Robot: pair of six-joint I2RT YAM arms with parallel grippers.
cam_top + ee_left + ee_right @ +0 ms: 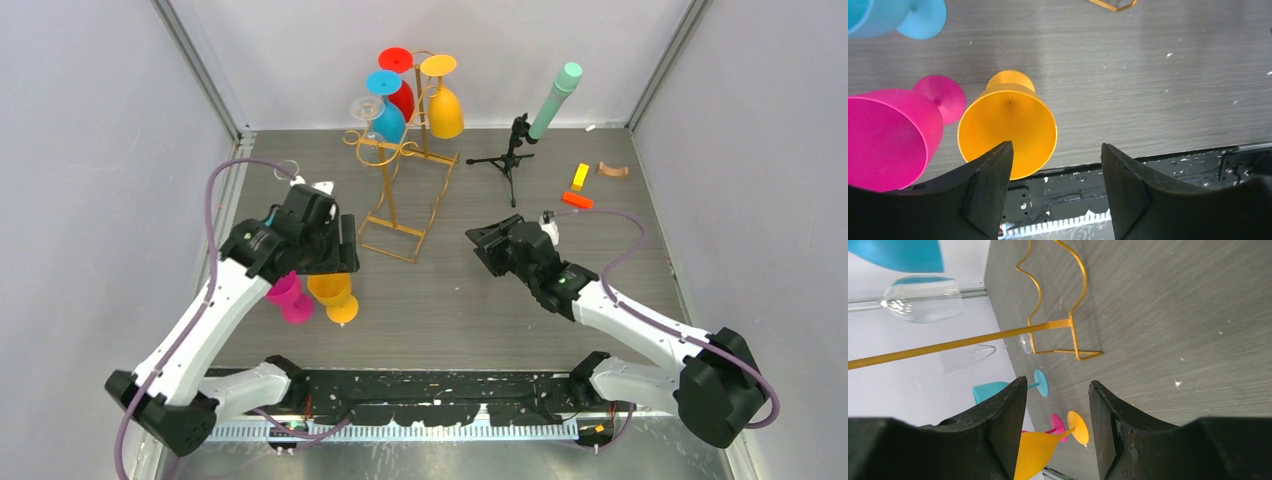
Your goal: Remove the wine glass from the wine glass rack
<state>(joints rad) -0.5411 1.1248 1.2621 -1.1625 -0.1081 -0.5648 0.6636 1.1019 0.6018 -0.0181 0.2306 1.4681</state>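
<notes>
The gold wire wine glass rack (pixel 391 190) stands at the back centre. Red (pixel 400 88), blue (pixel 387 120), yellow (pixel 445 108) and clear (pixel 366 108) glasses hang from its hooks. An orange glass (pixel 336 293) and a pink glass (pixel 290 298) stand upright on the table at front left. My left gripper (pixel 335 262) hovers over them, open and empty; its wrist view looks down into the orange glass (pixel 1008 125) beside the pink one (pixel 888 137). My right gripper (pixel 485 245) is open and empty, right of the rack base, and faces the rack (pixel 1058 325).
A black tripod with a green tube (pixel 520 140) stands right of the rack. Yellow (pixel 580 176) and orange (pixel 577 200) blocks and a brown piece (pixel 613 170) lie at back right. A blue glass (pixel 898 20) stands on the table near the left arm. Walls close in three sides.
</notes>
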